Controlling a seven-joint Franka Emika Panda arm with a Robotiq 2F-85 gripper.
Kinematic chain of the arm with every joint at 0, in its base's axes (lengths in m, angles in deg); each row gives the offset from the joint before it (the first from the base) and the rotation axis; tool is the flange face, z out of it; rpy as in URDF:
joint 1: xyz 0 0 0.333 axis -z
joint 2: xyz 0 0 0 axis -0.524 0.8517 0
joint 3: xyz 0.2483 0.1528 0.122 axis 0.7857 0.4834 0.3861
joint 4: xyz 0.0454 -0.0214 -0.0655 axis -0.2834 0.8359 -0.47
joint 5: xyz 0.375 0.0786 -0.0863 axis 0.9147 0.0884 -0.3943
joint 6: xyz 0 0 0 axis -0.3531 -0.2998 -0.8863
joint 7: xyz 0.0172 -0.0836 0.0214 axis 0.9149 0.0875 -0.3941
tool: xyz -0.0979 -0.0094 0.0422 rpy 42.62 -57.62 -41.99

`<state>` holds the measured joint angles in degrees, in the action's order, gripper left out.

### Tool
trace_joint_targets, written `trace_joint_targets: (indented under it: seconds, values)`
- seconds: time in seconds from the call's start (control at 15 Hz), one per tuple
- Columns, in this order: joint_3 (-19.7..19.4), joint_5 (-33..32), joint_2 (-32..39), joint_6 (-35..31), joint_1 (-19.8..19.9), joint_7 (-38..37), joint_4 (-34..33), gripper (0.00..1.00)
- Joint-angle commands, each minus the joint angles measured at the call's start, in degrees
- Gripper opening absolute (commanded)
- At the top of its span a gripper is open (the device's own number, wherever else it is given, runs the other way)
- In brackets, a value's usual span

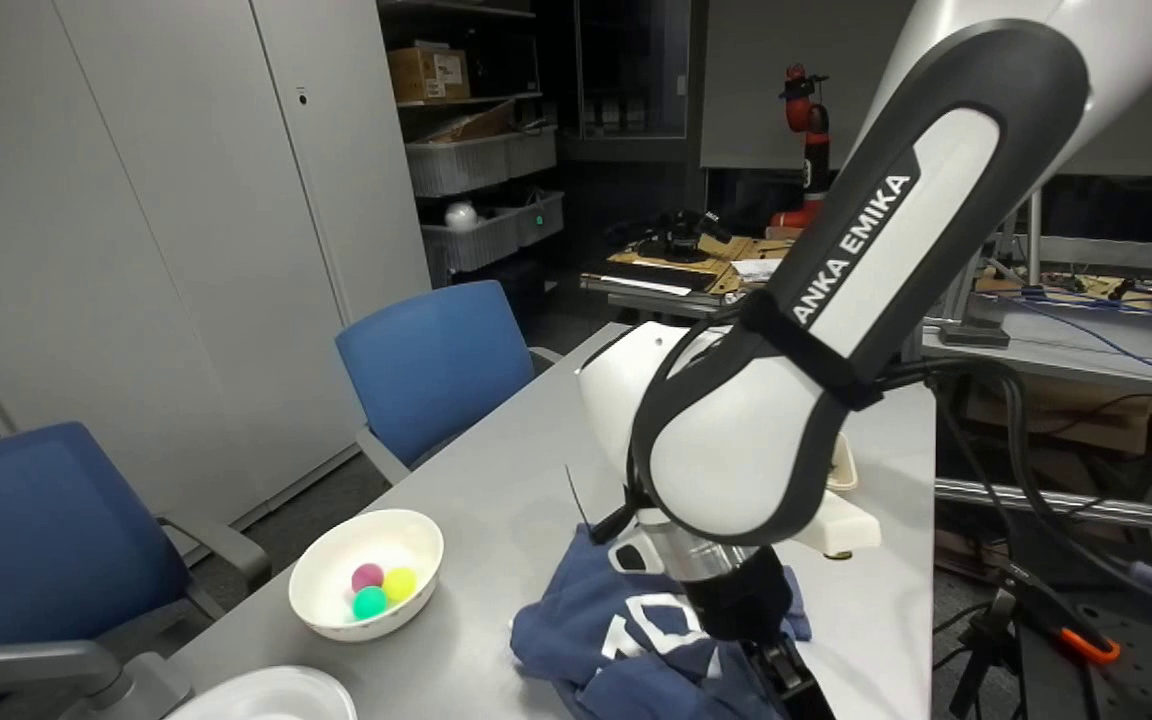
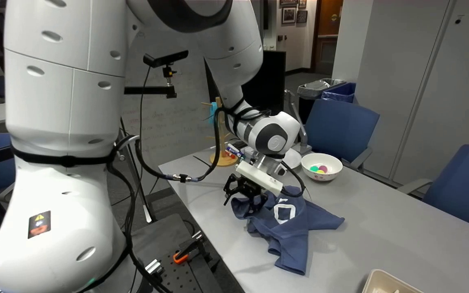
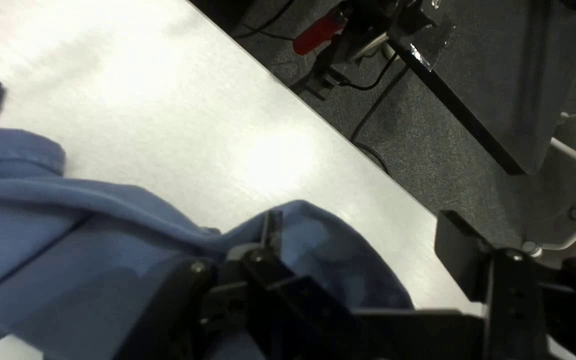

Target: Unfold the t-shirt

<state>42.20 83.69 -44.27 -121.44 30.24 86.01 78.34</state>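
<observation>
The blue t-shirt point(image 2: 293, 232) lies crumpled and partly folded on the table, with white print on it. It also shows in an exterior view point(image 1: 586, 630), partly hidden behind the arm, and in the wrist view point(image 3: 43, 240). My gripper point(image 2: 240, 204) is tilted over the shirt's edge near the table's side by the robot base. In the wrist view the gripper point(image 3: 366, 245) has its fingers wide apart. One finger is over the shirt fabric, the other is beyond the shirt's edge. A rounded flap of shirt shows between them, not clamped.
A white bowl point(image 1: 321, 590) with coloured balls and a white plate point(image 1: 276, 695) stand beside the shirt. A wooden rack point(image 2: 221, 156) and markers point(image 2: 233, 151) are behind the gripper. A beige tray point(image 2: 385, 280) is at the table's other end. The table edge point(image 3: 328, 117) runs close to the gripper.
</observation>
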Motion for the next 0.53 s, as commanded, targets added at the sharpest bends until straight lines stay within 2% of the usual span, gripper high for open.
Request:
trace_joint_targets:
  seconds: [0.0,0.2,0.47]
  values:
    - [-1.6,-5.6,-0.5,5.6,-1.9,-7.0,-3.6,1.00]
    - [-2.0,-11.4,-0.6,7.5,-2.8,-10.5,-6.4,1.00]
    - [-2.9,-20.0,1.7,4.0,-3.5,-10.0,-12.0,1.00]
